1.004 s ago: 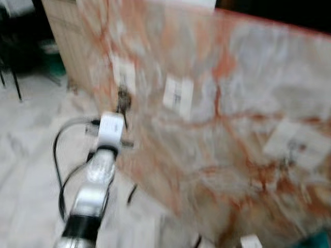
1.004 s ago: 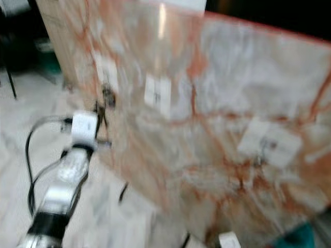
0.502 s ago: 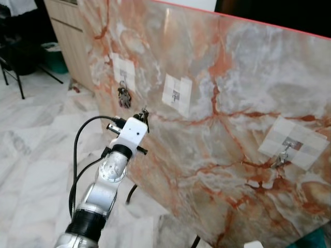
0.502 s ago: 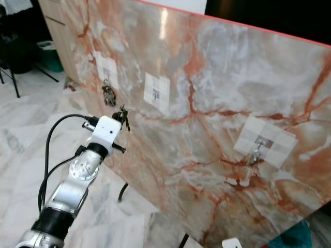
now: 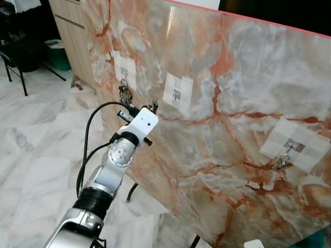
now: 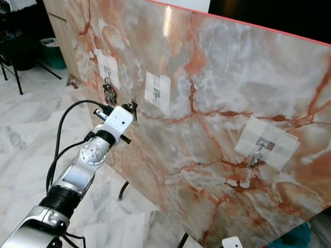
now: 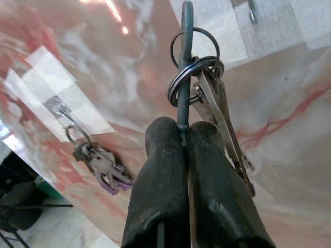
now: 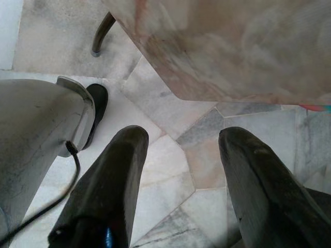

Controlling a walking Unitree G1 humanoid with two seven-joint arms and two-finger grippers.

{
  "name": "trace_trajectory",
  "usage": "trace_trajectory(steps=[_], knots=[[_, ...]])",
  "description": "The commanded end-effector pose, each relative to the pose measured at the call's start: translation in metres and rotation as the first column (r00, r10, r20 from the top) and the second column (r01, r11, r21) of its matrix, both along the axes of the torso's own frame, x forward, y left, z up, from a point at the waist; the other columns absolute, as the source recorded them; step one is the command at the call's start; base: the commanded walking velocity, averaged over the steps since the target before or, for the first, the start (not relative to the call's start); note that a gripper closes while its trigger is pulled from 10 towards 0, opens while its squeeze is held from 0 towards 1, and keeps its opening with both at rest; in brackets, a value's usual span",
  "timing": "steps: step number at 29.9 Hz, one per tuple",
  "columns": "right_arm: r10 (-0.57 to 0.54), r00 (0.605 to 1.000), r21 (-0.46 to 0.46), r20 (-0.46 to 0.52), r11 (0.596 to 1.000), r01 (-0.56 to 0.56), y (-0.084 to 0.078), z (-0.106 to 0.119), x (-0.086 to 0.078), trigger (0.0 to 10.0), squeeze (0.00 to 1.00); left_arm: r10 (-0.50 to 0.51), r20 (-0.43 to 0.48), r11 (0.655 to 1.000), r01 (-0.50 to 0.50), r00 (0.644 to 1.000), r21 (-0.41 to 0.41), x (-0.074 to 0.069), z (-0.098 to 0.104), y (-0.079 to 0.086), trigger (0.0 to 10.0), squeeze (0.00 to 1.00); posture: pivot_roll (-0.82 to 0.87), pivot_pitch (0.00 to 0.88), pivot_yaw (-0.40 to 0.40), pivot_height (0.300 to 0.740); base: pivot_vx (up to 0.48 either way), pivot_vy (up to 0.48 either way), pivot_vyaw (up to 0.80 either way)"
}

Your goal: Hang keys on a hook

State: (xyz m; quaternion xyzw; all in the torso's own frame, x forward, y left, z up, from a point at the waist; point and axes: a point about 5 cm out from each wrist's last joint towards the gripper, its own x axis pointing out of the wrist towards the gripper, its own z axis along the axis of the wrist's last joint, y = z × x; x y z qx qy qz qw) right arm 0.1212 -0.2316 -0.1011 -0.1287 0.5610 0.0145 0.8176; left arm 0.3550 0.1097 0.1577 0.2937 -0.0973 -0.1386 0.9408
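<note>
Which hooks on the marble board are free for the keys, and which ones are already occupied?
The middle hook is bare; the right hook holds keys. The left hook is crowded by a key bunch. The left gripper holds the keys near the middle hook.

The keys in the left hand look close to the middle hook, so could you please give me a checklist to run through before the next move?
1. Grip: left hand is shut on the keys, pinching the green loop; ok.
2. Rings free: they hang clear above the fingers; ok.
3. Target free: middle hook on its taped patch carries nothing; ok.
4. Neighbouring hook already holds a key bunch, so avoid it; ok.
5. Alignment: loop is near the middle hook, but depth to the marble board is unclear; cannot tell.
6. Right hand is open, idle over the floor; ok.
</note>
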Motion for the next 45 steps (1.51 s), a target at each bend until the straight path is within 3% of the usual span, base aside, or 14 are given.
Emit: trace_trajectory(steps=[1,11,22,35,45], knots=[[0.000,1.000,-0.012,0.004,1.000,0.000,-0.004,0.001,0.001,10.0,0.00,-0.011,0.029,1.000,0.011,1.000,-0.012,0.002,0.007,-0.005,10.0,0.00,-0.05,0.000,-0.087,0.740,0.000,0.000,0.00],[0.010,1.000,-0.012,0.009,1.000,-0.010,-0.003,0.002,0.003,10.0,0.00,0.012,0.088,0.996,-0.004,0.996,-0.085,0.009,0.020,-0.012,10.0,0.00,-0.05,0.000,-0.092,0.740,0.000,0.000,0.00],[0.003,1.000,-0.012,0.015,1.000,-0.003,-0.006,0.003,0.005,10.0,0.00,0.060,0.113,0.997,-0.053,0.992,-0.063,0.019,0.029,-0.018,10.0,0.00,-0.05,0.000,-0.096,0.740,0.000,0.000,0.00],[-0.022,1.000,-0.009,0.011,1.000,0.022,-0.006,0.003,0.005,10.0,0.00,0.055,0.083,0.996,-0.048,0.995,-0.081,0.006,0.009,-0.021,10.0,0.00,-0.05,0.000,-0.089,0.740,0.000,-0.097,0.00],[-0.011,1.000,-0.009,0.014,1.000,0.012,-0.006,0.004,0.007,10.0,0.00,0.087,0.119,0.993,-0.076,0.989,-0.094,0.004,0.016,-0.015,10.0,0.00,-0.05,0.000,-0.094,0.740,0.000,-0.119,0.00]])
